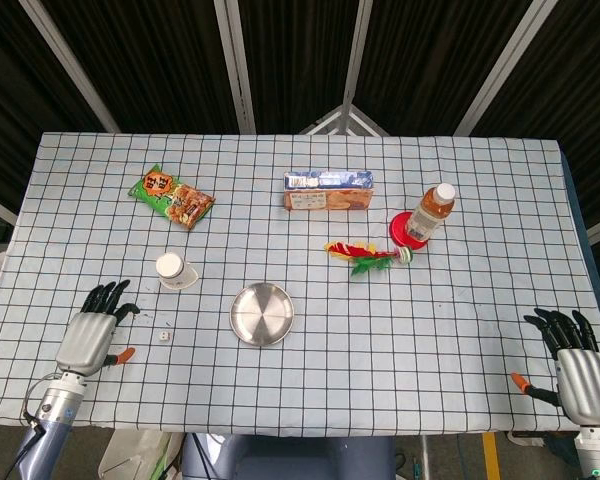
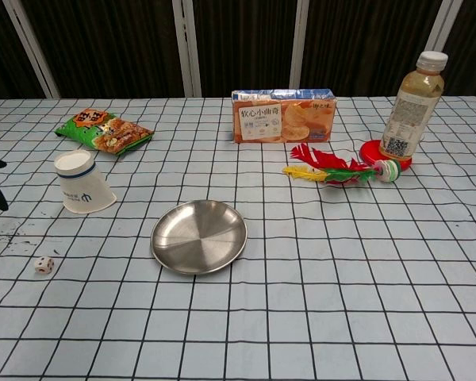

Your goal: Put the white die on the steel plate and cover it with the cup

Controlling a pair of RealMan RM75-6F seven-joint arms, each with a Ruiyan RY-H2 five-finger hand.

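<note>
Head view: left hand (image 1: 88,332) beside white die (image 1: 164,336)

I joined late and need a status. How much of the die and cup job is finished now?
Nothing is done yet. The white die lies on the cloth, off the empty steel plate; the cup sits apart. The left hand is open beside the die; the right hand idles. Placing and covering are left.
</note>
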